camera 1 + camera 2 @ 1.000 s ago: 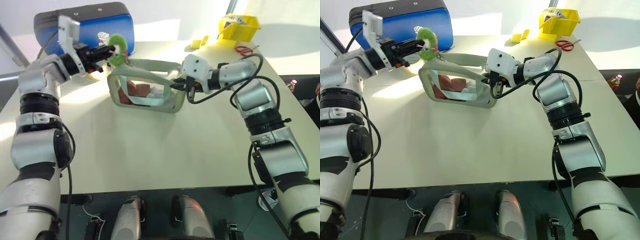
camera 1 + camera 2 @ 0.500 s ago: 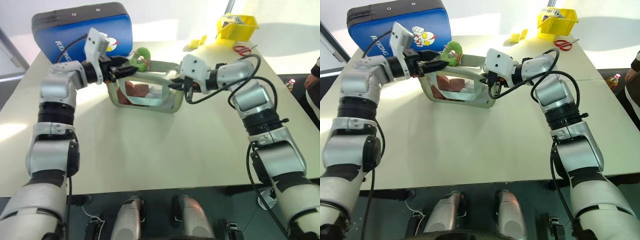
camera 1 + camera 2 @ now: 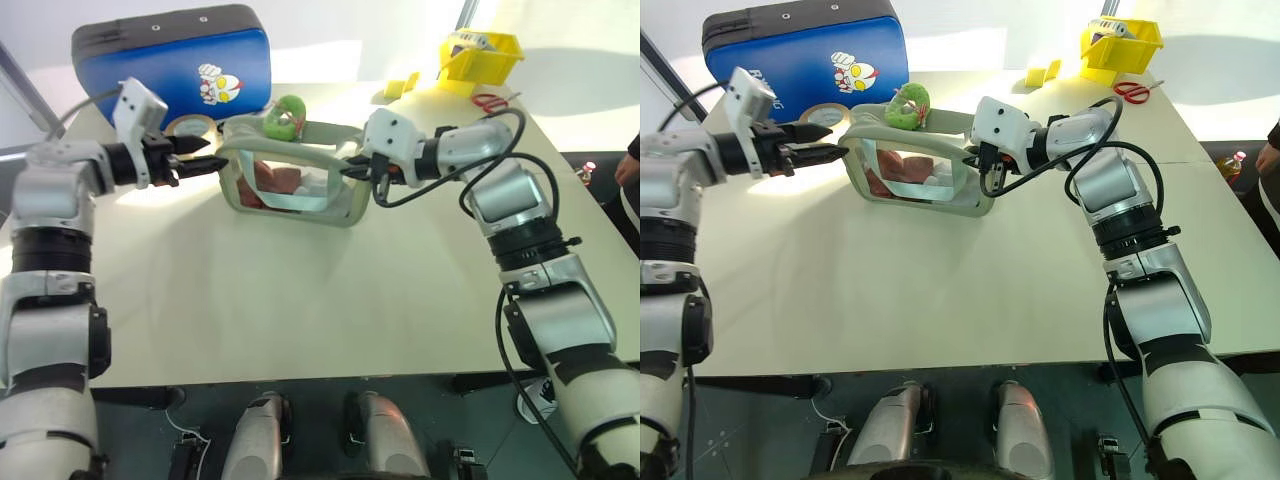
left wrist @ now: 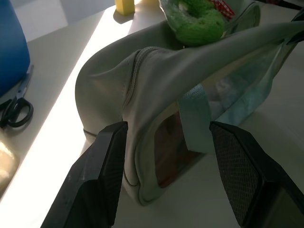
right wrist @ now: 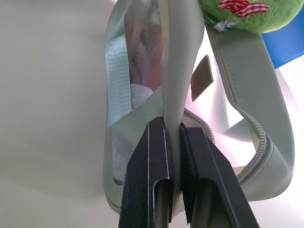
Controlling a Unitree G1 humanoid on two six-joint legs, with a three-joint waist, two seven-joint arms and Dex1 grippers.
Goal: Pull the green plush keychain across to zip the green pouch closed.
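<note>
Half-done at best: green plush keychain (image 3: 907, 105) lies loose on green pouch (image 3: 915, 175), left gripper (image 3: 825, 143) open & empty, right gripper (image 5: 173, 142) pinching pouch edge, zip partly open in right wrist view.

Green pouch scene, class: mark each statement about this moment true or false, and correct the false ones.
1. The right gripper is clamped on an edge of the green pouch. True.
2. The left gripper grips the green plush keychain. False: its jaws are open and empty, apart from the pouch's end; the keychain lies on top of the pouch.
3. A blue padded case stands behind the pouch. True.
4. The red-handled scissors lie inside the yellow bin. False: they lie on the table beside it.
5. Red contents show through the pouch's clear side. True.
</note>
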